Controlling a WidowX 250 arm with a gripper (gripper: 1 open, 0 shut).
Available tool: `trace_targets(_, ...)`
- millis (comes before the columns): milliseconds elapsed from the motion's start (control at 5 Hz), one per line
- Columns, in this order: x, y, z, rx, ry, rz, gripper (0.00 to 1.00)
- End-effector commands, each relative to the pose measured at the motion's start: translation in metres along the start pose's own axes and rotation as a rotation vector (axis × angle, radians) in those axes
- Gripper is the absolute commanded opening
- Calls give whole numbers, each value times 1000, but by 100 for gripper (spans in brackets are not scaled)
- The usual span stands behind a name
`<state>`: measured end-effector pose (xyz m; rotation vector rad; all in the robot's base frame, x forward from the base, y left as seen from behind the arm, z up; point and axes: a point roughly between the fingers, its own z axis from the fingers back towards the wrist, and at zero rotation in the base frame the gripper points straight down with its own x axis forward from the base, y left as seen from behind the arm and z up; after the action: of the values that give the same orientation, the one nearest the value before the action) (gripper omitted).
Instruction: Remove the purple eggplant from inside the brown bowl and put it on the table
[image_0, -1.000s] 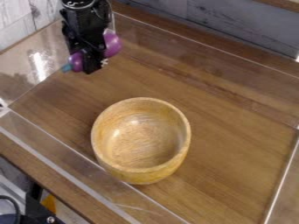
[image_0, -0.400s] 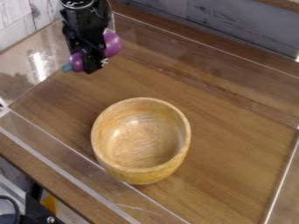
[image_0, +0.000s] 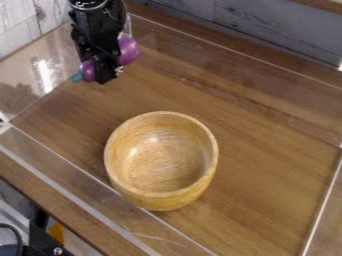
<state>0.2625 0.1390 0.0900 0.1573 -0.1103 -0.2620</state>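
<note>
The brown bowl (image_0: 162, 160) sat near the middle of the table (image_0: 267, 120) and held nothing; its pale grained inside was bare all the way to the bottom. The purple eggplant (image_0: 107, 60) was out of it, well apart from the bowl near the far left corner, clamped between the fingers of the black gripper (image_0: 99, 62), which pointed steeply down. Purple showed on both sides of the fingers, one bulge to the right and one lower left. Whether the eggplant's underside touched the tabletop could not be made out from this angle; it looked at or just above the surface. Clear acrylic walls (image_0: 241, 55) ringed the table's edges.

Against the earlier frames nothing had shifted: gripper, eggplant and bowl all kept their places.

Count: one bowl, one eggplant, one gripper.
</note>
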Motion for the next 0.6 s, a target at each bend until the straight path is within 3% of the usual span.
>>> trace_targets(0, 7, 11, 11, 37, -40, 14, 0)
trace_targets(400, -19, 36, -11, 30, 17, 100, 0)
